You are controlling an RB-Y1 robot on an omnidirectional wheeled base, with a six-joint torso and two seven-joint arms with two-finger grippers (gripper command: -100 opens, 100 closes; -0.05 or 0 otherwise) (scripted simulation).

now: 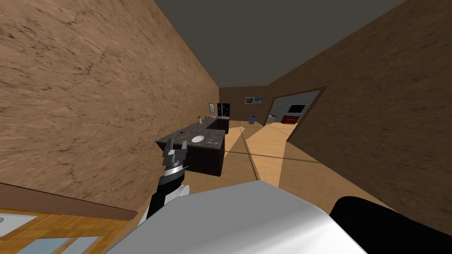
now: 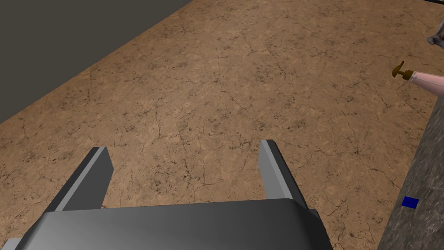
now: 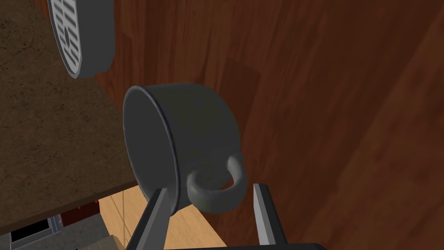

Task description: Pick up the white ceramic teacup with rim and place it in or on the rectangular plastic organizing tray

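Observation:
In the right wrist view a grey-looking teacup (image 3: 182, 139) with a rim and a loop handle lies between the fingers of my right gripper (image 3: 210, 189). Those fingers have closed in: one lies against the rim, the other stands right beside the handle. Behind the cup is a reddish-brown wooden surface. A grey slatted object with a rounded end (image 3: 80, 34) sits beyond the cup; I cannot tell whether it is the tray. My left gripper (image 1: 174, 147) is raised near the dark counter's end, and the left wrist view shows that gripper (image 2: 184, 146) open and empty before a brown wall.
A dark counter (image 1: 207, 154) runs along the left wall and carries a white plate (image 1: 197, 139) and a small blue item (image 1: 181, 132). A pink pump bottle (image 2: 418, 78) stands on its stone top. Light wooden floor leads ahead to a doorway (image 1: 291, 112) on the right.

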